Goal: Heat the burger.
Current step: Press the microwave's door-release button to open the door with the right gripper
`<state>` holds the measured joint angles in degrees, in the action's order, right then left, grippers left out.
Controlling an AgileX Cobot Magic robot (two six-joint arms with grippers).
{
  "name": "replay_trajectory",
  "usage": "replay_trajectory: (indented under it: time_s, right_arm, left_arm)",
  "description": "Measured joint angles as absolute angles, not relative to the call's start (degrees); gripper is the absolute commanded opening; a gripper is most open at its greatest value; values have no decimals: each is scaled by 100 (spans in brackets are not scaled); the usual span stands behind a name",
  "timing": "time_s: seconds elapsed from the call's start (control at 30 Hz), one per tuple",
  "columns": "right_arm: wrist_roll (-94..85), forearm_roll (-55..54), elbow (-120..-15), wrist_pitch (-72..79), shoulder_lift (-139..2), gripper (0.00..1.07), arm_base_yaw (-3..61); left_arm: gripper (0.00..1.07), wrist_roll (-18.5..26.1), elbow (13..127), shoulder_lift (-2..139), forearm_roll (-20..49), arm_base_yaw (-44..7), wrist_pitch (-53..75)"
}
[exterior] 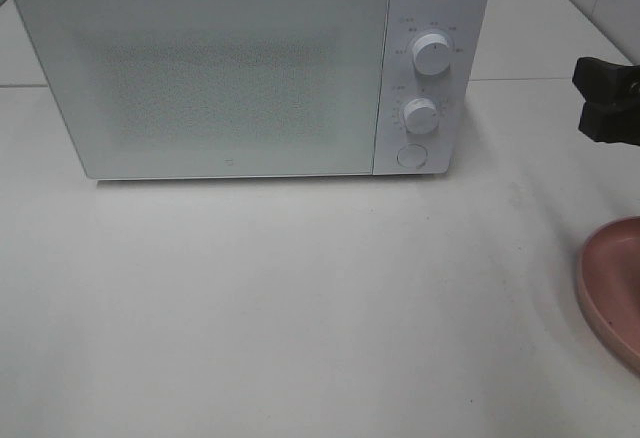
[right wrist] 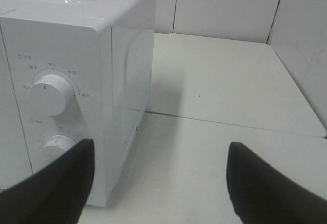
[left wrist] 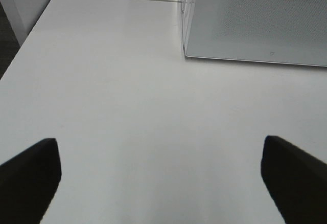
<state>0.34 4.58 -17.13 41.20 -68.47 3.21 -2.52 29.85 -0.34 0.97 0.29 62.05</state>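
Note:
The burger is out of view in all three views. The white microwave (exterior: 200, 78) stands at the back of the table with its door closed. My right gripper (exterior: 585, 98) hovers at the table's right edge, to the right of the microwave's control panel. In the right wrist view, the right gripper (right wrist: 161, 150) is open with nothing between its fingers, beside the microwave's side wall (right wrist: 130, 96). My left gripper (left wrist: 159, 147) is open and empty over bare table, with the microwave's front corner (left wrist: 186, 50) ahead of it.
A round pink plate (exterior: 612, 288) lies at the right edge of the table, cut off by the frame; the part that shows is bare. On the microwave panel are two white knobs (exterior: 431, 54) (exterior: 421, 115) and a round button (exterior: 411, 155). A panelled wall rises behind.

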Motion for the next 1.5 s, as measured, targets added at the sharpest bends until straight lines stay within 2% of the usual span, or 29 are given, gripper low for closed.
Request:
replay_trajectory:
  time_s: [0.13, 0.23, 0.27, 0.37, 0.43, 0.47, 0.53, 0.57, 0.63, 0.83, 0.9, 1.2, 1.5]
  right_arm:
    - [-355, -120, -1392, 5128, -7391, 72, 395]
    - [-602, -613, -1249, 5552, -7649, 72, 676]
    - [-814, -917, -1203, 5747, -7844, 72, 980]
    - [-940, -1083, -1186, 5856, -7958, 72, 1146]
    - [-1220, -1547, -1180, 6148, -8319, 72, 1627]
    - [-1220, -1547, -1180, 6148, -8319, 72, 1627]
    - [-1450, -2074, -1186, 6618, -8738, 72, 2257]
    - [-1450, -2074, -1186, 6618, -8738, 72, 2257]
    - [-1513, -2555, -1186, 6824, -9047, 72, 2733]
    - [-1518, -3128, -1180, 6881, -9362, 72, 3260]
    - [-1518, -3650, -1203, 6893, -9534, 72, 3713]
    - [-1518, -4246, -1587, 6910, -9780, 72, 4332]
    - [-1518, -4291, -1799, 6910, -9969, 72, 4395]
  left_arm:
    - [102, -252, 2985, -34, 97, 29, 6205]
    - [102, -252, 2985, -34, 97, 29, 6205]
    - [102, -252, 2985, -34, 97, 29, 6205]
    - [102, -252, 2985, -34, 97, 29, 6205]
    - [102, -252, 2985, -34, 97, 29, 6205]
    - [102, -252, 2985, -34, 97, 29, 6205]
    - [102, -252, 2985, -34, 97, 29, 6205]
    - [102, -252, 2985, -34, 97, 29, 6205]
    - [102, -252, 2985, -34, 97, 29, 6205]
    - [102, -252, 2985, -34, 97, 29, 6205]
    - [102, -252, 2985, -34, 97, 29, 6205]
    - [102, -252, 2985, -34, 97, 29, 6205]
    - [102, -252, 2985, -34, 97, 29, 6205]
